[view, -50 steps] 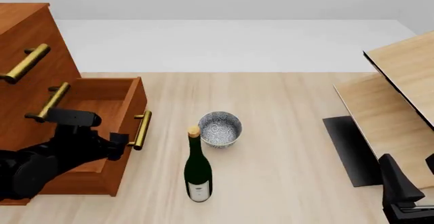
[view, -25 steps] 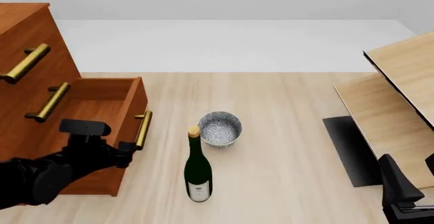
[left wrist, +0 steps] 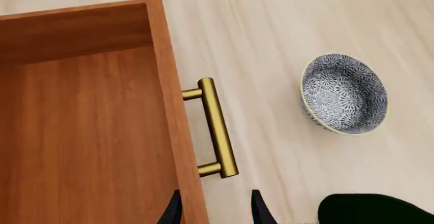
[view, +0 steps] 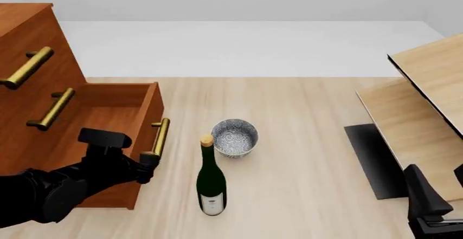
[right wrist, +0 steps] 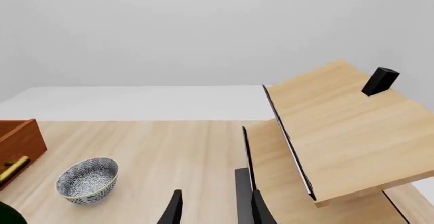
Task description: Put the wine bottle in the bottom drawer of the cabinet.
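Near the front edge of the pale wooden table (view: 304,141) stands the wine bottle (view: 210,183), a tall slim dark green glass bottle with a gold foil top and a white label, upright and untouched by either arm. Just behind it sits a speckled grey bowl (view: 235,137). To its left the bottom drawer (view: 108,114), a deep reddish-brown wooden box with a brass bar handle (view: 159,137), is pulled out from the tall reddish-brown cabinet (view: 29,49), its inside bare.

The left gripper (left wrist: 213,211) hangs at the drawer front just below the handle, fingers a little apart and holding nothing. The right gripper (right wrist: 213,209) waits well off to the right, fingers likewise spread and empty, facing the light-wood furniture (right wrist: 339,127).

By my reading the opening step looks done or nearly so; grasping the bottle, carrying it over and lowering it into the drawer are all left.
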`<state>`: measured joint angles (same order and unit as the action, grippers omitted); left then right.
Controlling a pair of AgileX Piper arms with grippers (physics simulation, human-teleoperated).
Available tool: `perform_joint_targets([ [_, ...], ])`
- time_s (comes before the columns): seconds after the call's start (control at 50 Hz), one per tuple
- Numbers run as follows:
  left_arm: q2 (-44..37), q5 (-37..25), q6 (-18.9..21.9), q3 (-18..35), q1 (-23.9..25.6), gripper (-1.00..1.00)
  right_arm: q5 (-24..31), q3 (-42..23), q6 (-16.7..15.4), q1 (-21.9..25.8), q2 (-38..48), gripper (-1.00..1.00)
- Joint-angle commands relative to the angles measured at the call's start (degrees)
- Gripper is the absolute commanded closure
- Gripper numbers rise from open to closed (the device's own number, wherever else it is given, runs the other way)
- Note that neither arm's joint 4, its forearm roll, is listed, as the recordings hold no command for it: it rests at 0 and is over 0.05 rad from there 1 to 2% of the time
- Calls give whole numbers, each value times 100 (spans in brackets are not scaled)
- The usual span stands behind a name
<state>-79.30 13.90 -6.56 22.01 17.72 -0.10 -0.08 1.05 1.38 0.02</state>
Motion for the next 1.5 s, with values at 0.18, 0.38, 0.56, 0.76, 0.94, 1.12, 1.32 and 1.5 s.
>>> perform_joint_targets([
  [0.18, 72, -239, -60, 164, 467, -100, -5, 2, 20, -10, -1, -100],
  [0.38, 18, -209, -161, 195, 683, -100, -10, 1, 21, -35, -1, -100],
  [0.56, 51, -258, -236, 232, 832, -100, -16, 1, 31, -38, -1, -100],
  [0.76, 194, -345, 275, 236, 696, -100, -16, 2, 36, -44, -1, -100],
  [0.94, 1062, -1084, 652, 528, 223, -100, -19, 2, 31, -18, -1, -100],
  [1.12, 1632, -1568, 651, 699, 323, -100, -23, 1, 33, -2, -1, -100],
  [1.32, 2370, -2189, 685, 961, 458, -100, -44, -8, 28, -18, -1, -100],
  [1.5, 3317, -2511, 730, 846, 467, -100, -57, -12, 37, -27, -1, -100],
])
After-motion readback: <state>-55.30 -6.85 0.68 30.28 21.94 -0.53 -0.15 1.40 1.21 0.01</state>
